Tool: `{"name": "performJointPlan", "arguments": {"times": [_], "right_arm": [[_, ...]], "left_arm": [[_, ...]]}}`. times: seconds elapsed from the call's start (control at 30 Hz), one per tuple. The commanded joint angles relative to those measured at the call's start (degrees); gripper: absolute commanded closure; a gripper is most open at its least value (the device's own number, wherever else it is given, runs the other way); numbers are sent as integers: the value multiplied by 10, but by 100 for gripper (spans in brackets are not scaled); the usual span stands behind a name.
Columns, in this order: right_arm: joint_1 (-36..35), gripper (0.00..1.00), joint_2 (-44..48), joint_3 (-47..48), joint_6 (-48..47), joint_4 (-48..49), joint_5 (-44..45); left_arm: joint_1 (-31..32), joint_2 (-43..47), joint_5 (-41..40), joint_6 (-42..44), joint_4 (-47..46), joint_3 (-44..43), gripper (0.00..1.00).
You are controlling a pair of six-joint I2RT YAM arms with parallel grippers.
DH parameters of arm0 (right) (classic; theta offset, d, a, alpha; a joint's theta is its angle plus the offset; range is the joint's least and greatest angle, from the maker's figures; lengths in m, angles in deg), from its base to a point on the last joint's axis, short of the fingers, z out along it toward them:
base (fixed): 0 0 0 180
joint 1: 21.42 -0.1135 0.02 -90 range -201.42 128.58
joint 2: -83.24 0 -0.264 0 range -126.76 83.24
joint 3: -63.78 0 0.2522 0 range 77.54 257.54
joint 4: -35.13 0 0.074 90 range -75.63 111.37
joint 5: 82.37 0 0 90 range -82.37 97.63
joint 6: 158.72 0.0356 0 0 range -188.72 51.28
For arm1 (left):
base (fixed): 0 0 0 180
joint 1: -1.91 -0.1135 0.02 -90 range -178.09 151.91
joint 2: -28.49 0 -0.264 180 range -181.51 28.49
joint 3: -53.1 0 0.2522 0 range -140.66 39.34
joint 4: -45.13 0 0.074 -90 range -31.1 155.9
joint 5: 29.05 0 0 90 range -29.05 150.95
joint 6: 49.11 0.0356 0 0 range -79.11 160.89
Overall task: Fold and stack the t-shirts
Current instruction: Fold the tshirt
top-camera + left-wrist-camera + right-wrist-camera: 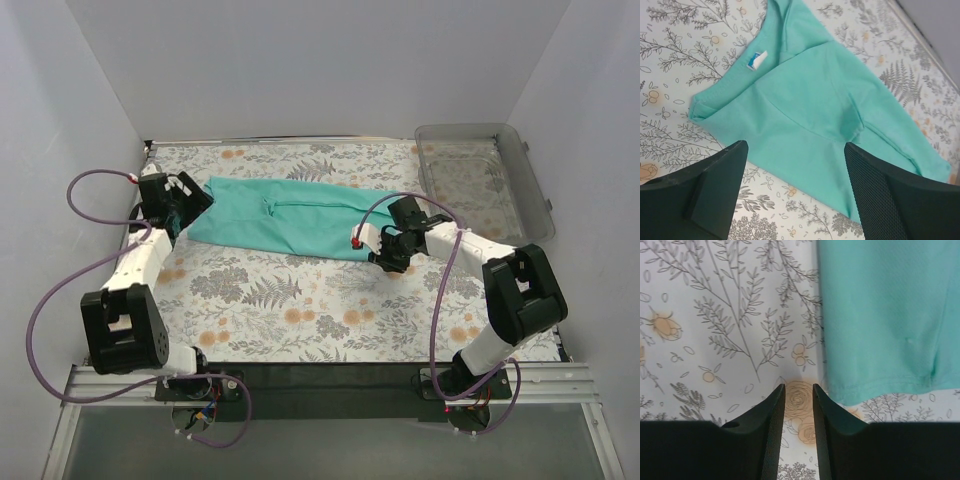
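T-shirt (285, 215), upper centre, part-folded. Left jaws wide; right jaws narrow, probably empty. Pinch hem edge squarely, lift evenly.

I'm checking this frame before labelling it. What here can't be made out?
- Top external: the left hand covers the t-shirt end; its grip is unreadable.
- Left wrist: the neck label print is too small.
- Right wrist: the image edges crop the t-shirt.
- Clear bin: contents indistinct through plastic.
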Motion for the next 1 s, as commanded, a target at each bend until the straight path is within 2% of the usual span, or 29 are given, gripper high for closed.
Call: {"name": "performJointPlan", "arguments": {"times": [0.0,0.2,0.5,0.63,0.67,0.7,0.97], "right_arm": [[-3,69,16,16,-9,42,41],[-15,67,-11,34,-19,42,64],[-18,68,-56,63,-24,43,84],[-20,80,-65,66,-20,36,79],[-20,90,-66,66,-20,33,77],[-21,97,-64,64,-19,29,75],[-41,99,-1,23,-36,-50,16]], "left_arm": [[-7,51,15,13,0,33,27],[-16,67,38,5,29,63,27],[-25,145,58,9,51,98,26],[-25,169,64,10,59,114,26],[-25,177,65,10,63,115,26],[-26,182,67,10,65,117,26],[-26,210,100,-3,66,156,26]]}}
